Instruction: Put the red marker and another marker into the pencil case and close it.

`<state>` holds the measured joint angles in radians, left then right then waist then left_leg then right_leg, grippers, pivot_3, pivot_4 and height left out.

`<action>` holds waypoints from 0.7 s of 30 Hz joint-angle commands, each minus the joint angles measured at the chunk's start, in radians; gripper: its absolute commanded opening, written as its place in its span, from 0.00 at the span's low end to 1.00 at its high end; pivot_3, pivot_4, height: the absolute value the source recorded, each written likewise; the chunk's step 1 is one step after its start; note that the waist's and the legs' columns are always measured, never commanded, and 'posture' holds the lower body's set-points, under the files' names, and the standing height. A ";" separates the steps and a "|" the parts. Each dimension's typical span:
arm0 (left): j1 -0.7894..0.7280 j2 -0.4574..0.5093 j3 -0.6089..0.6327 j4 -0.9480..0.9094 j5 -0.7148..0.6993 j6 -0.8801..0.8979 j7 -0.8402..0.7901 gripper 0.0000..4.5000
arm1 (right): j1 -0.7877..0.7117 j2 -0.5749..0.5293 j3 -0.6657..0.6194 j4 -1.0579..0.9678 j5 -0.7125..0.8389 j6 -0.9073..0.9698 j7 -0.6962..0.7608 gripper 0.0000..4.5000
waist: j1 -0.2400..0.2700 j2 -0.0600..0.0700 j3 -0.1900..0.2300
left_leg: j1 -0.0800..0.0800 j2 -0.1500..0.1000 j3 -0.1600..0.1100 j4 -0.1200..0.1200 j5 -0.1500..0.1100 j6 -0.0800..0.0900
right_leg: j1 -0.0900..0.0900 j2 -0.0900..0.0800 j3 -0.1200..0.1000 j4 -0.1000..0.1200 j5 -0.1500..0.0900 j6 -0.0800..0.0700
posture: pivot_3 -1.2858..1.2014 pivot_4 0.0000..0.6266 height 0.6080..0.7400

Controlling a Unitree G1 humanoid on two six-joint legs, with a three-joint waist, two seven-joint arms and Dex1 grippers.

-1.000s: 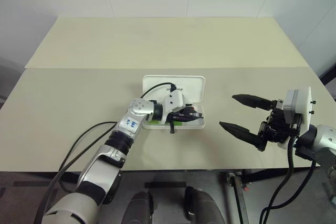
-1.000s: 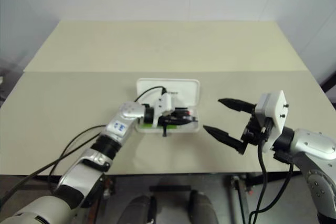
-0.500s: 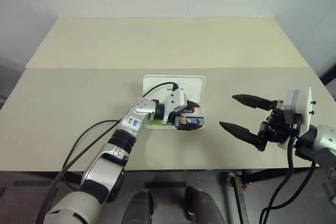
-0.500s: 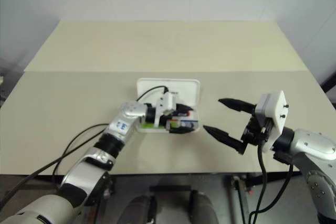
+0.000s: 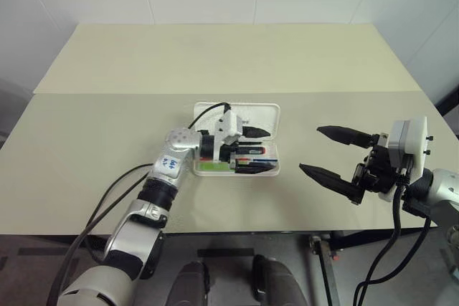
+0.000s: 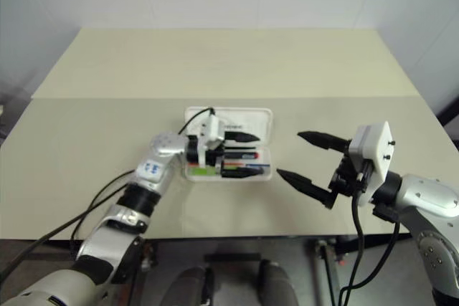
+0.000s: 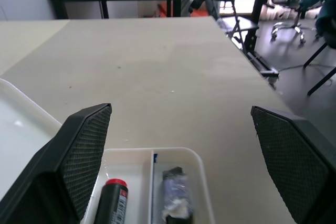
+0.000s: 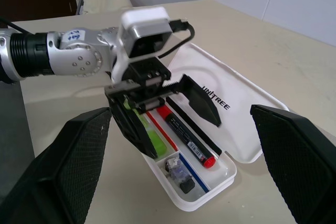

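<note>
The white pencil case (image 5: 267, 115) lies open at the table's middle, its lid flat toward the far side. The red marker (image 8: 188, 139) rests in the tray, black barrel with its red cap toward the small end compartment; its cap also shows in the left wrist view (image 7: 116, 184). Beside it lies the green highlighter (image 8: 153, 139), partly behind a finger. My left gripper (image 5: 259, 150) hovers just above the tray, open, holding nothing. My right gripper (image 5: 320, 154) is open in the air to the right of the case, well apart from it.
A small compartment at the tray's end holds little dark items (image 8: 178, 174). The cream table (image 5: 215, 55) stretches wide behind and left of the case. A black cable (image 5: 115, 191) trails from my left arm. Chairs (image 7: 231, 3) stand beyond the table's edge.
My left gripper opened and let go of the red marker, which now lies in the tray. The gripper then rose and drew back to the left. My right arm kept still.
</note>
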<state>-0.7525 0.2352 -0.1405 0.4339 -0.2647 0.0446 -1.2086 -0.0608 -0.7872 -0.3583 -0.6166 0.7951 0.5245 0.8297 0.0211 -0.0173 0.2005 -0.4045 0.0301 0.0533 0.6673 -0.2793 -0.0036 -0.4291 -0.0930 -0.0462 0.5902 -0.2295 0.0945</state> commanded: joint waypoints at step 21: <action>0.276 0.342 0.421 -0.284 -0.163 0.041 0.225 0.31 | -0.236 0.014 0.153 0.264 -0.096 -0.124 0.178 1.00 | 0.002 0.000 0.000 | 0.001 0.000 0.000 0.000 0.001 0.000 | 0.001 -0.001 0.000 0.001 0.000 0.000 | 0.52 0.24 1.00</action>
<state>-0.4842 0.5558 0.2389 0.1418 -0.4383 0.1201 -1.0097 -0.2750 -0.7732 -0.1987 -0.3594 0.7030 0.4284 0.9901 0.0232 -0.0174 0.2005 -0.4032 0.0299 0.0536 0.6673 -0.2787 -0.0032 -0.4281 -0.0944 -0.0464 0.5909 -0.2295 0.0944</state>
